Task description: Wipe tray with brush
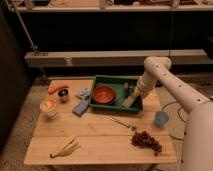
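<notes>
The dark green tray (116,80) sits at the back middle of the wooden table, with a round red-orange bowl (104,94) inside it on the left. My gripper (133,96) reaches down into the tray's right side from the white arm (165,80). It is shut on the pale beige brush (130,102), which slants down to the tray floor near the front right corner, just right of the bowl.
A blue-grey sponge (81,107) and a crumpled cloth (83,92) lie left of the tray. A carrot (57,88), a small cup (64,95) and a white bowl (48,106) are farther left. A metal utensil (122,122), grapes (146,141), a banana (65,146) and a blue cup (161,118) lie in front.
</notes>
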Robot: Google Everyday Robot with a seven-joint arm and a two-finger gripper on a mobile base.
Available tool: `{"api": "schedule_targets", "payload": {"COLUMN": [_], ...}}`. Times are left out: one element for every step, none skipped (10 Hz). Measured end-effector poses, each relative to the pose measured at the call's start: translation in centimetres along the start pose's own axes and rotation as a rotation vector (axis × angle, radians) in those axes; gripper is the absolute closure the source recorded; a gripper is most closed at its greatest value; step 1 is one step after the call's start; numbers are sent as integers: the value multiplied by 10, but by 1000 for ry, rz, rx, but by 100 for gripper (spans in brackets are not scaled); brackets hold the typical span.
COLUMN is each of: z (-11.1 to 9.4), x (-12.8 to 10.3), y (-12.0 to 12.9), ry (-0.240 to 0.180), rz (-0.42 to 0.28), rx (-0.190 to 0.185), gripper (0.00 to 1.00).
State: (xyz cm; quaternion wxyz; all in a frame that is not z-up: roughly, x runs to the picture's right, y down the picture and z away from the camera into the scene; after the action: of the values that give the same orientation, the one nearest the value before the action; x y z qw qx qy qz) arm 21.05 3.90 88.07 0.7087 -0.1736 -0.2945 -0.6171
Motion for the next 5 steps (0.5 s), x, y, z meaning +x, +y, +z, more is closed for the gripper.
{"api": "schedule_targets", "payload": {"z": [1, 2, 5, 6, 8], "x": [5, 9, 12, 12, 10], "y": [-3, -11, -24, -34, -41], "ry": [4, 5, 2, -1, -5], "rz": [-2, -9, -23, -36, -48], "rx": [6, 15, 29, 44, 56], "gripper": [100, 100, 100, 100, 100]}}
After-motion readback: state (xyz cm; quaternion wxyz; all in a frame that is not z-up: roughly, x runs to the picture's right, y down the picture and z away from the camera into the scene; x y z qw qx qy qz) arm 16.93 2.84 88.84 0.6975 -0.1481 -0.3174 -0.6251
